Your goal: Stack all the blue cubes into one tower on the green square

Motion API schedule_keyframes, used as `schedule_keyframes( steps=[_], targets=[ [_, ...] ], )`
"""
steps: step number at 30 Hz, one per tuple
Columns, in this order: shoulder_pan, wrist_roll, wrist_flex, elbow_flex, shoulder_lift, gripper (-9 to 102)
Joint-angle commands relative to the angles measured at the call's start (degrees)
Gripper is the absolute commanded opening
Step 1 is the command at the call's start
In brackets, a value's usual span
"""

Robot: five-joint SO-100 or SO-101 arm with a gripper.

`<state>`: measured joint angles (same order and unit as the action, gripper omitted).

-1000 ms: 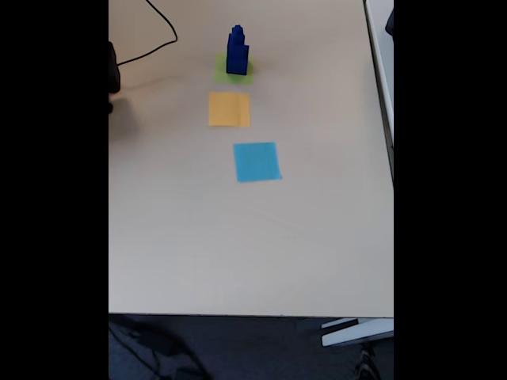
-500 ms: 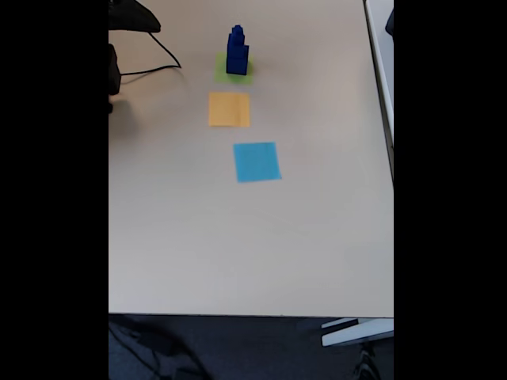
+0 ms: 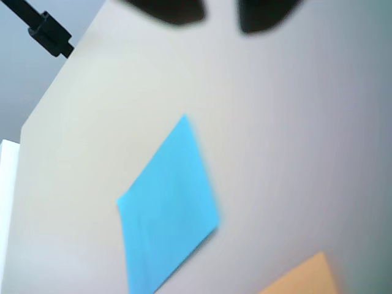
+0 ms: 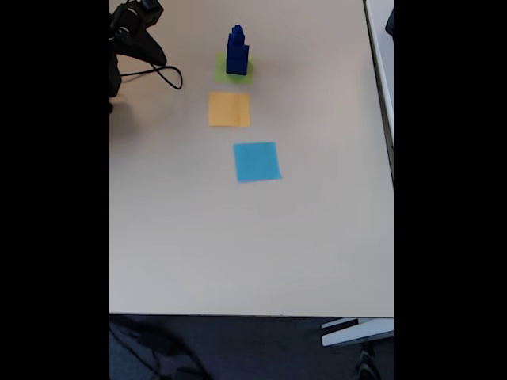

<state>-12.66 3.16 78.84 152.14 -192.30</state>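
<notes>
My tool [image 4: 155,57] is open and empty at ten o'clock on the counter [image 4: 238,237], so I should keep it away from the blue cubes [image 4: 237,52] stacked on the green square [image 4: 222,73].

text: none legible | labels: none | brands: none | numbers: none | signs: none | both views

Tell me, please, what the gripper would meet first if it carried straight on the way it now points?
Probably the bare table. In the wrist view the gripper points at open tabletop beside the light blue square, with nothing standing in that line, though depth is unclear.
</notes>
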Motion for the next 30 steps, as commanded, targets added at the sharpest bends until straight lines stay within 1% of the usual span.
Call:
schedule_keyframes(
  steps=[1,4,8,14,18,25,27,30],
  targets=[
    [-0.97,9.23,1.76,1.76,-1.41,0],
    [-1.67,15.21,1.85,4.83,-1.41,0],
    [-4.39,15.12,1.67,7.82,-1.41,0],
    [-6.42,18.19,-0.35,13.18,-1.41,0],
    [-7.82,22.85,-0.18,16.52,-1.49,0],
    [-8.35,23.03,-2.46,20.13,-1.49,0],
    [-8.26,20.04,-4.75,21.01,-1.49,0],
    [-8.17,18.37,-6.15,21.53,-1.49,0]
  ],
)
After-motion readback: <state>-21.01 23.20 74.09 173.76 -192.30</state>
